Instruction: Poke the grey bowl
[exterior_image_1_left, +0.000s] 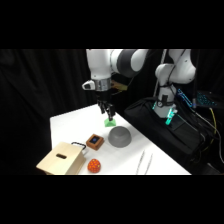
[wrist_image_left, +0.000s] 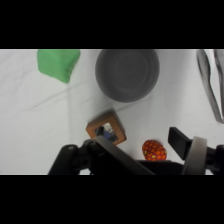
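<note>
My gripper (exterior_image_1_left: 106, 114) hung high above the white desk (exterior_image_1_left: 65, 125), near the small brown box, and from the side camera it looked close to the small green block, though it did not touch it. The gripper was spread open (in the wrist view its dark linkage rose from the bottom edge).

The grey bowl (exterior_image_1_left: 120, 137) sat dome-up on the desk, nearer the side camera than the green block and just beside it. In the wrist view the grey bowl (wrist_image_left: 127, 74) lay near the top of the picture, with the green block (wrist_image_left: 58, 63) off to its left and apart from it.

A small brown box (exterior_image_1_left: 95, 142) with a dark top rested near the bowl, not touching it. An orange ball (exterior_image_1_left: 93, 165) lay nearer the camera, close against a pale wooden box (exterior_image_1_left: 61, 159) with a slot in its lid. Metal tongs (exterior_image_1_left: 144, 162) lay on the desk toward its near right edge, well apart from the bowl.
</note>
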